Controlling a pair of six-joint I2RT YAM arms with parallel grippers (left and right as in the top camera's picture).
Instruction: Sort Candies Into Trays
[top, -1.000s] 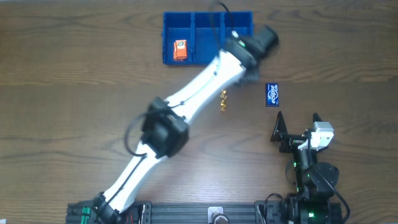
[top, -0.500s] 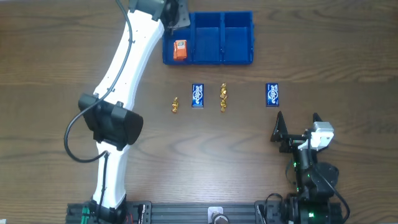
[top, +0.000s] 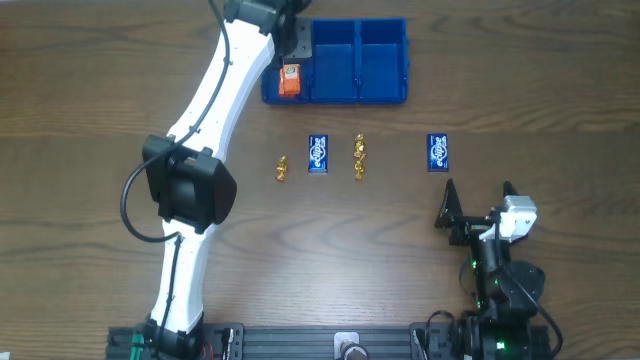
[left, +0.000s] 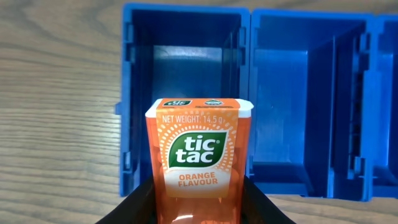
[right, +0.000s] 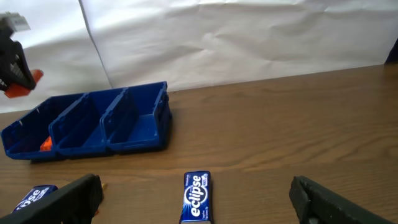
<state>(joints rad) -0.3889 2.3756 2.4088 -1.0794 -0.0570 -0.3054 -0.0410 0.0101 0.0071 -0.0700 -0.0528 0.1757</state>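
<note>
At the far side of the table (top: 100, 120) we see a blue tray (top: 340, 98) with three compartments. Its left one holds an orange box (top: 290, 80). The left gripper (left: 199, 190) hangs above that left compartment, its fingers clamped on a second orange candy box (left: 200, 146), held upright. The right gripper (top: 478, 196) sits near us, spread wide and holding nothing. Nearer than the tray lie a left blue pack (top: 318, 153), a right blue pack (top: 437, 152) and what we take for gold sweets (top: 359, 157).
</note>
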